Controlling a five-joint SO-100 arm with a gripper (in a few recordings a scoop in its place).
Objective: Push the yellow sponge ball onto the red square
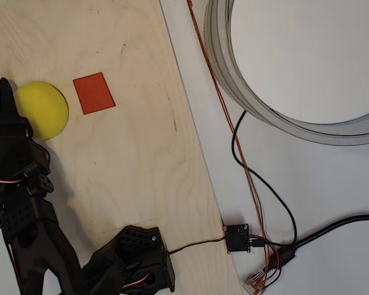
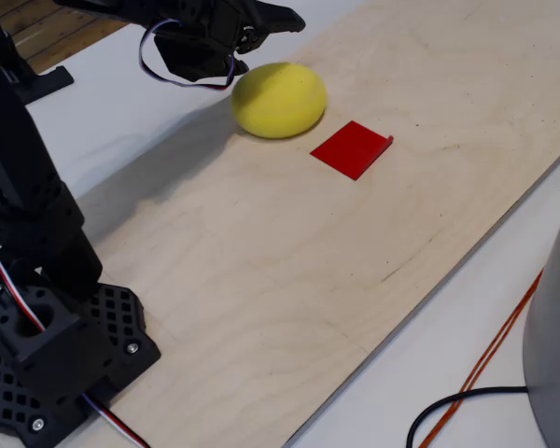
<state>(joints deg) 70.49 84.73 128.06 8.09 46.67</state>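
Note:
The yellow sponge ball (image 1: 44, 109) (image 2: 278, 100) rests on the wooden board, just left of the red square (image 1: 93, 93) in the overhead view, with a narrow gap between them. The red square (image 2: 352, 149) lies flat, one corner slightly lifted. My black gripper (image 1: 6, 92) (image 2: 282, 17) sits against the ball's far left side in the overhead view, its narrow tip pointing up the picture. Its jaws are open with nothing between them. In the fixed view the gripper hangs just behind and above the ball.
The plywood board (image 1: 141, 160) ends in a slanted right edge. The arm's base (image 1: 135, 255) is at the board's near edge. Off the board lie a large grey ring (image 1: 264, 104), orange and black cables (image 1: 246, 166) and a small circuit box (image 1: 237, 238).

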